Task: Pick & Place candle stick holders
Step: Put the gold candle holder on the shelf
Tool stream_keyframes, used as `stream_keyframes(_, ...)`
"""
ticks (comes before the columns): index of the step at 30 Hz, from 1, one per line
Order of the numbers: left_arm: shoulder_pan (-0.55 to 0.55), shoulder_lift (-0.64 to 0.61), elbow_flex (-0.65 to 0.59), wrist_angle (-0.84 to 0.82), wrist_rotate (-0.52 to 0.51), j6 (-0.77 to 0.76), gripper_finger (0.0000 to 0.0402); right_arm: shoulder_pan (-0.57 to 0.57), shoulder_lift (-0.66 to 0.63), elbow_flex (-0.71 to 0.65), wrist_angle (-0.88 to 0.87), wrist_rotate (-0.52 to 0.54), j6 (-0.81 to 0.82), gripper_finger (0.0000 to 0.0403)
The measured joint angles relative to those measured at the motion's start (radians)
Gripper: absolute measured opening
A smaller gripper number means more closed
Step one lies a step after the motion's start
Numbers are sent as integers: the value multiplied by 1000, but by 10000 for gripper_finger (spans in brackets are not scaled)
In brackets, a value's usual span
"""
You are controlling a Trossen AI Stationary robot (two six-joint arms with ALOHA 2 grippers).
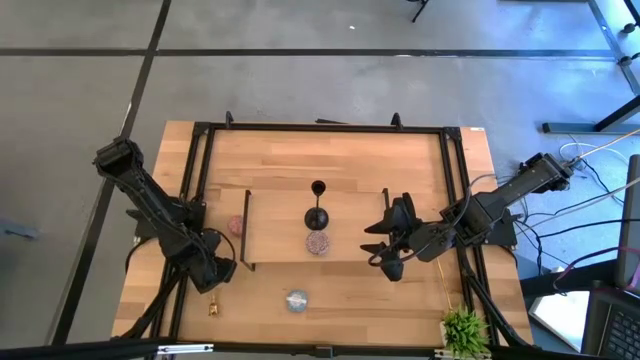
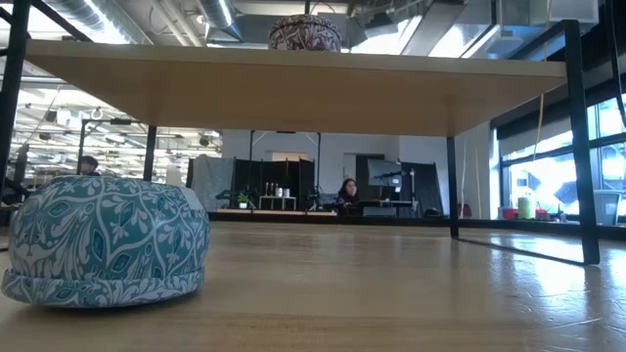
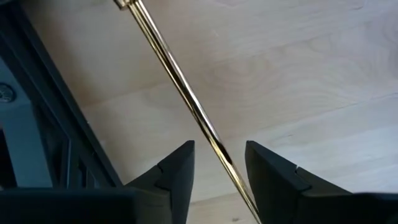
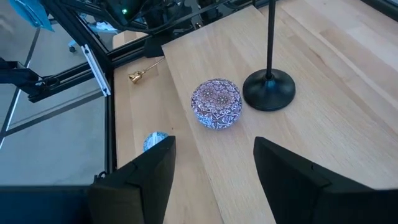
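Gold candle stick holder (image 3: 186, 99), unmarked, lies between left end effector (image 3: 219, 163) fingers.

Count: 1 black candle holder (image 1: 318, 212), 1 gold candle holder (image 3: 180, 90), 3 squat rounds – pink (image 1: 236, 226), mauve (image 1: 318, 243), pale blue (image 1: 297, 300). 1 wooden board (image 1: 350, 220), 1 green plant (image 1: 466, 330), 2 arms.

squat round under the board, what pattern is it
Teal with a white leaf-and-vine print, clearest in the low view.
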Motion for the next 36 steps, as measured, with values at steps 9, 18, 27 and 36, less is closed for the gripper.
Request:
stream_keyframes(9, 0, 0, -69, 128, 10, -3, 69, 0, 0, 0, 0, -1, 0, 220)
stream_keyframes(18, -3, -3, -76, 205, 61, 11, 10, 16, 0, 0, 0, -7, 11, 220)
stream_keyframes(27, -20, -9, 95, -34, 12, 10, 10, 16, 0, 0, 0, 8, 10, 220)
stream_keyframes(36, -20, -27, 365, -478, -135, 12, 10, 16, 0, 0, 0, 10, 8, 220)
